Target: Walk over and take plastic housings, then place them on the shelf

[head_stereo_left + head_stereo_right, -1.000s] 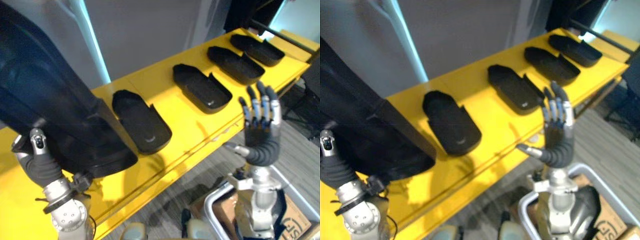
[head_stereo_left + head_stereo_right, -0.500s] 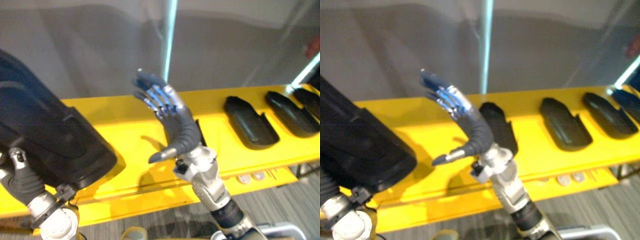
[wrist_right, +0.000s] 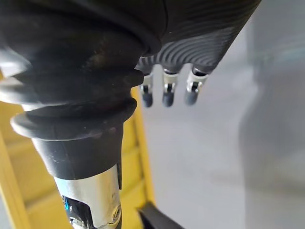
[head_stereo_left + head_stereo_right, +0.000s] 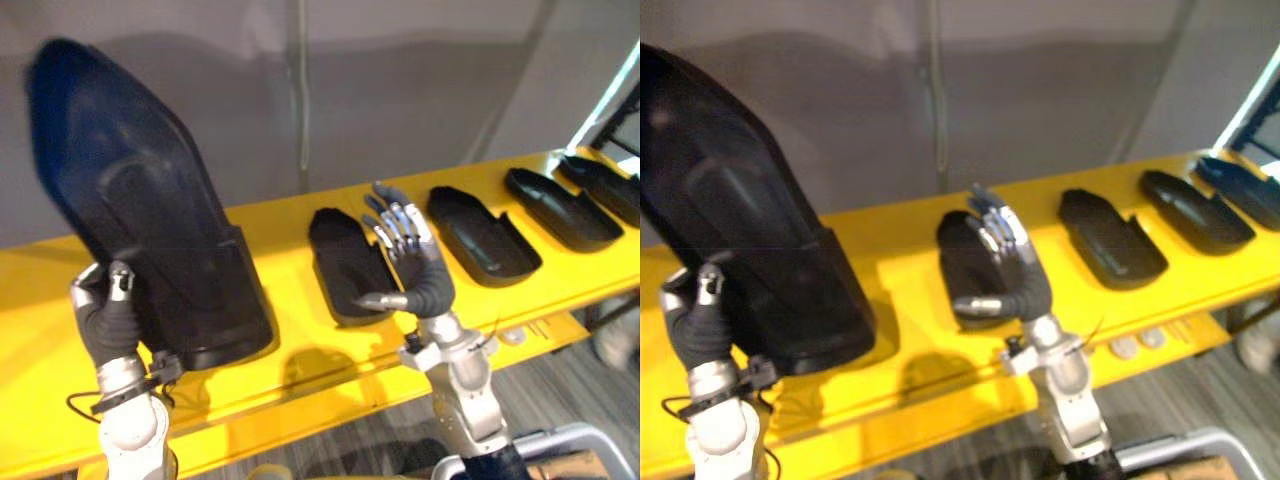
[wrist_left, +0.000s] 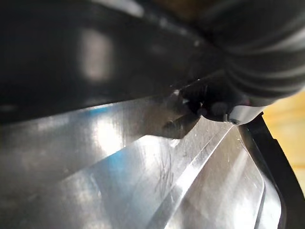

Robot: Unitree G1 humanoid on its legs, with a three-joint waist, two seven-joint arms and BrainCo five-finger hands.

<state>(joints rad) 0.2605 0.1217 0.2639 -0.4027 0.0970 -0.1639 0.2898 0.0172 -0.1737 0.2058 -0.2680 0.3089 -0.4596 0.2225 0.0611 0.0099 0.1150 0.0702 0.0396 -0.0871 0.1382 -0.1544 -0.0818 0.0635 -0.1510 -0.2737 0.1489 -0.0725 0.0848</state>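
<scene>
At frame left, the big housing (image 4: 150, 230) hides some fingers of our left hand (image 4: 105, 318). Our right hand (image 4: 415, 270) covers part of a shelf housing (image 4: 340, 265). The right edge cuts off the last housing (image 4: 612, 188). We cannot identify the small discs (image 4: 512, 336) at lower right.

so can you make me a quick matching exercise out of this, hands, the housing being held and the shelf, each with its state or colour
Things:
1 left hand
2 right hand
3 held housing
4 shelf

States:
a yellow, with other housings lying in a row on it
b open, fingers straight, raised in front of the shelf
c black, tilted up on end
d curled round a housing's edge

Pairs: 1-d, 2-b, 3-c, 4-a
</scene>
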